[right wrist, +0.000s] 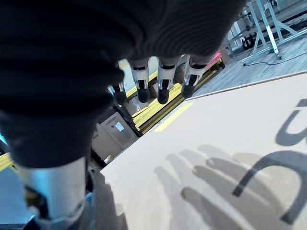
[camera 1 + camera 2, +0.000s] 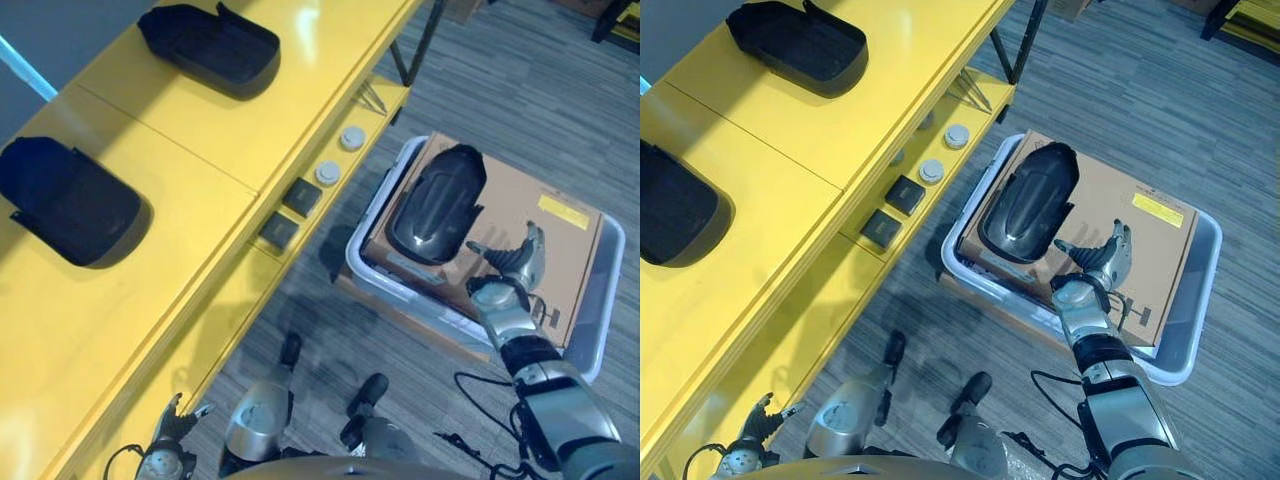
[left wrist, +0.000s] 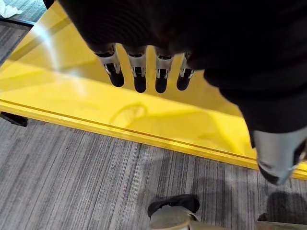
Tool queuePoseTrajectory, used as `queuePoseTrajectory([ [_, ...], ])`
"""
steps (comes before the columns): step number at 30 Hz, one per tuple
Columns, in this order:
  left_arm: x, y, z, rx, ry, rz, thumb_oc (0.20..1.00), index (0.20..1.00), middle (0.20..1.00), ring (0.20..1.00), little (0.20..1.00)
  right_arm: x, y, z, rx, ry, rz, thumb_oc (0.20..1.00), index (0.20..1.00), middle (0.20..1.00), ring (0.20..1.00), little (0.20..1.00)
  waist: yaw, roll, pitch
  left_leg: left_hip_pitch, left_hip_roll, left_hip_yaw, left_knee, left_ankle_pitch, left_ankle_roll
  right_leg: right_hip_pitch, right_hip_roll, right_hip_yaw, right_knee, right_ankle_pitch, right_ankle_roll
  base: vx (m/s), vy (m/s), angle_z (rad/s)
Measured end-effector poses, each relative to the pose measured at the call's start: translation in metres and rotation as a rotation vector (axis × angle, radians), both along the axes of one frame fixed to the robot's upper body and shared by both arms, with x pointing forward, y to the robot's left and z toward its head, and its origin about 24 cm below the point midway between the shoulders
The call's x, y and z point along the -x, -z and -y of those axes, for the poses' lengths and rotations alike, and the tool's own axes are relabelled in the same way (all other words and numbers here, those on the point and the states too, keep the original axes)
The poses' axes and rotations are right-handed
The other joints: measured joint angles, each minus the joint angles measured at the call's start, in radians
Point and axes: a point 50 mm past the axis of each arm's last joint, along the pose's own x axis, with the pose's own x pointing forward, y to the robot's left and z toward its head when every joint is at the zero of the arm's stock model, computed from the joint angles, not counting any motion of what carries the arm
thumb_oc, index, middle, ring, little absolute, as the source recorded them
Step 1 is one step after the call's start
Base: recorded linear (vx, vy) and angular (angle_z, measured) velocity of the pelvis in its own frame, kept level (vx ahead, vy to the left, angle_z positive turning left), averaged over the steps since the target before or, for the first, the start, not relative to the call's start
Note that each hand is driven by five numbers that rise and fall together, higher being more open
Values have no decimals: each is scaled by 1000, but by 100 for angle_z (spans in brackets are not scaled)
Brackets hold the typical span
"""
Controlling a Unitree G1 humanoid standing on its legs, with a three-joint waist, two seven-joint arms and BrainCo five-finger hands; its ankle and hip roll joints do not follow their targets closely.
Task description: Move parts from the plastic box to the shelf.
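Right hand (image 2: pixel 1098 262) is splayed open, holding nothing, hovering over the flat brown cardboard sheet (image 2: pixel 1140 250) just beside the glossy black moulded plastic part (image 2: pixel 1028 203) sitting in the clear plastic box (image 2: pixel 1196 300). Left hand (image 2: pixel 170 437) hangs relaxed by the yellow shelf (image 2: pixel 180 190). That slick curved shell could easily slip from a one-sided grab.

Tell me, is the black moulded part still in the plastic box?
In: the black moulded part lies on brown cardboard inside the plastic box; open right hand beside it.
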Motion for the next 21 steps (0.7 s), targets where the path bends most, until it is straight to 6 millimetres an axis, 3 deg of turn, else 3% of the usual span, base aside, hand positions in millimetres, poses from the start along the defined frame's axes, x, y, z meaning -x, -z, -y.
queuePoseTrajectory([
  [6, 0, 0, 0, 0, 1, 0, 1000, 1000, 1000, 1000, 1000, 3, 11, 6, -42, 34, -32, 1000, 1000, 1000, 1000, 1000, 14, 1, -1, -7, 1, -2, 0, 8, 6, -5, 0, -4, 0, 1, -1, -5, 6, 2],
  [14, 1, 0, -1, 3, -14, -1, 1000, 1000, 1000, 1000, 1000, -25, -30, -6, -56, -8, 105, 1000, 1000, 1000, 1000, 1000, 37, 13, -2, -24, 0, -5, 0, 9, -2, -20, -5, -8, 0, 3, -4, -2, 7, 1],
  [21, 0, 0, -1, 8, -12, 4, 1000, 1000, 1000, 1000, 1000, -26, -31, -6, -52, -8, 95, 1000, 1000, 1000, 1000, 1000, 43, 34, -5, -48, -5, -5, 0, 21, 7, -46, -10, -8, 0, 7, -4, 0, 0, 0],
])
